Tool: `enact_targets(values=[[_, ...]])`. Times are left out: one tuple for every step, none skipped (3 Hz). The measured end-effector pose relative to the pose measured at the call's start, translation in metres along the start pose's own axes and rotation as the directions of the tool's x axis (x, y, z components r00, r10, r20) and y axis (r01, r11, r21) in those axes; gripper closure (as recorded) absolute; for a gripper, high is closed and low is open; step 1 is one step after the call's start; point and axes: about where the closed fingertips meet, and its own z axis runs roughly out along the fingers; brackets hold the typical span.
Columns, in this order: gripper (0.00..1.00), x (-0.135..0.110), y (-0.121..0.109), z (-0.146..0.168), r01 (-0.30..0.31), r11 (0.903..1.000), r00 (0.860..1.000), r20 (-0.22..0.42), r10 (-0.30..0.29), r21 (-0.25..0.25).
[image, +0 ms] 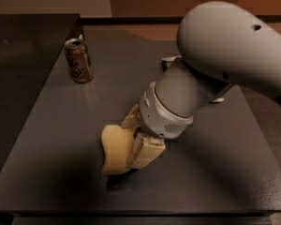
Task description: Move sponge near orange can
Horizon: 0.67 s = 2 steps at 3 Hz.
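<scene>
The pale yellow sponge (114, 149) is clamped between my gripper's fingers (147, 151) near the front middle of the dark table, lifted and tilted with a shadow under it. My gripper (132, 139) hangs from the big grey arm and is shut on the sponge. The orange can (78, 60) stands upright at the table's far left, well apart from the sponge.
The dark grey table (51, 139) has its front edge just below the sponge and its left edge near the can. The bulky grey arm (225, 55) covers the right rear of the table. A small object (169, 60) peeks out behind the arm.
</scene>
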Motion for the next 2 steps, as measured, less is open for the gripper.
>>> enact_targets(values=[[1.00, 0.003, -0.037, -0.019, -0.076, 0.9959, 0.997, 0.009, 0.075, 0.050], [1.00, 0.008, -0.082, -0.034, -0.171, 0.9800, 0.985, 0.024, 0.170, 0.101]])
